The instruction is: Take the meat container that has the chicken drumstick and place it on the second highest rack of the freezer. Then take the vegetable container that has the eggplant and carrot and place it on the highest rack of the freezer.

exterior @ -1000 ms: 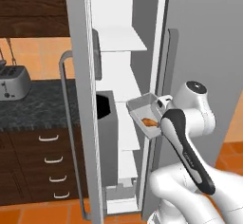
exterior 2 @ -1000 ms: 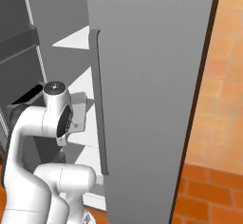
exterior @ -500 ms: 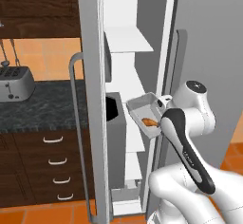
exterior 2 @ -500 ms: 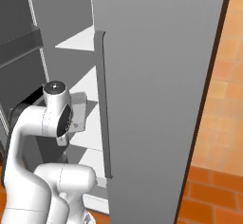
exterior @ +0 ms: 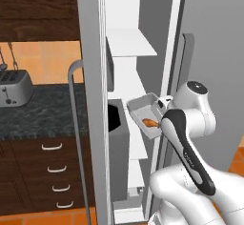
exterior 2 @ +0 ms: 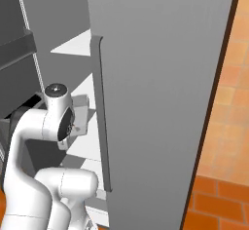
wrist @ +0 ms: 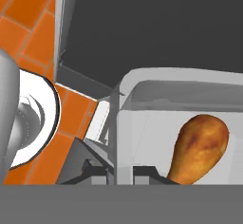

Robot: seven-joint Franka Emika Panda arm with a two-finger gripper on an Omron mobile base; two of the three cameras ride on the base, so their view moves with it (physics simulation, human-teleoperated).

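While the freezer stands open with its white shelves in sight, the gripper is pinched on the side wall of the meat container, one dark finger on each side of the thin grey wall. The container is a shallow light-grey tray, held in the air at the front of the freezer opening, at a height below the upper white shelf and beside the dark dispenser panel on the open door. It is tilted a little. Inside it lies the chicken drumstick, golden-brown, with the thick end away from the fingers and the thin end toward them. In the left base view the drumstick shows as a small orange spot in the tray. A toaster stands on the dark counter at the left, well apart.
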